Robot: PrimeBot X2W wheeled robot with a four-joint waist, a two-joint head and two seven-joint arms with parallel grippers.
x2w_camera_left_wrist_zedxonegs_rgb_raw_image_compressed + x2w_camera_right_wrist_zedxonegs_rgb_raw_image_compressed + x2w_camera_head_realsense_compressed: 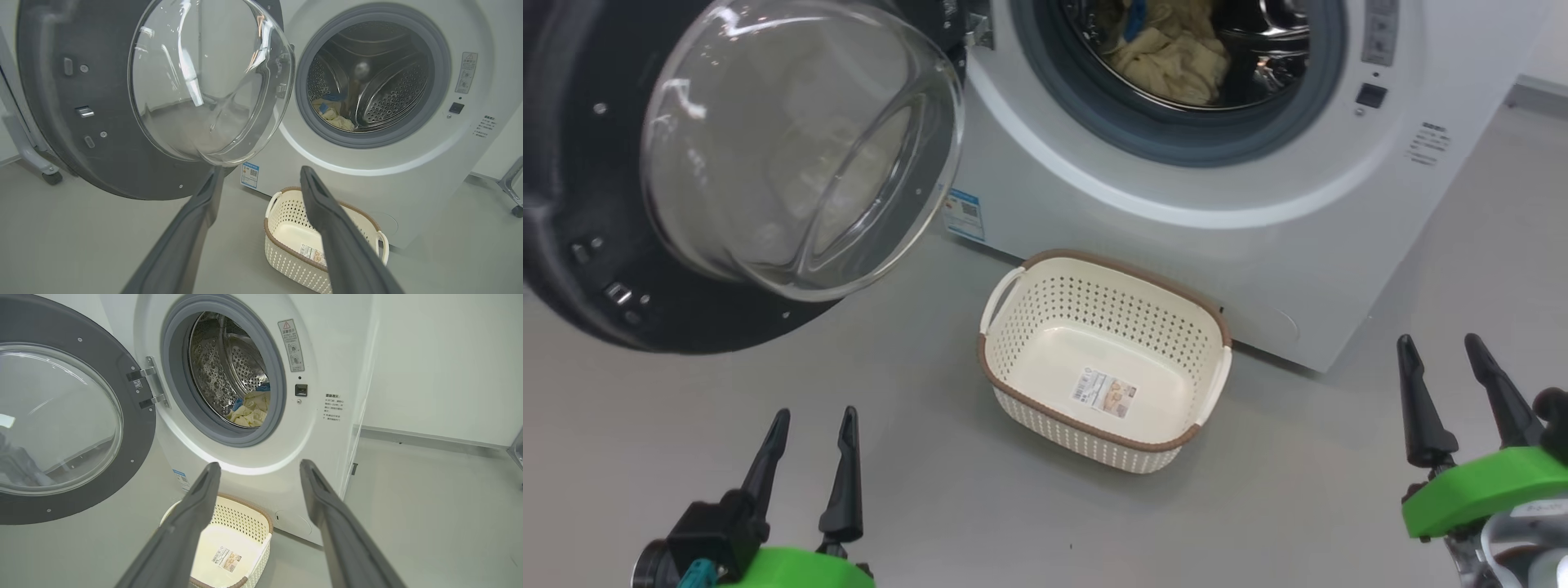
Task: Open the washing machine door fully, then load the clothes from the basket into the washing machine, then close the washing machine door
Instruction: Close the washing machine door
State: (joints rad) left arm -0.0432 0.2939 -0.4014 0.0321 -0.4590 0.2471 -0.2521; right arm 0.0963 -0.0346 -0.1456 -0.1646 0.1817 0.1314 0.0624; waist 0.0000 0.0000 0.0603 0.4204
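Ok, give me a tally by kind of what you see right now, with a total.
Washing machine: 1
Washing machine door: 1
Basket: 1, empty
Clothes: 1 heap in the drum
Grippers: 2, left gripper and right gripper
Total: 6

- The left gripper (816, 415) has two long, dark, tapered fingers on a bright green wrist block (792, 570). It sits low on the robot's left, fingers pointing forward with a clear gap between them.
- The right gripper (1437, 340) has the same dark fingers on its own green block (1478, 486). It sits low on the right, fingers leaning slightly inward and parted too.
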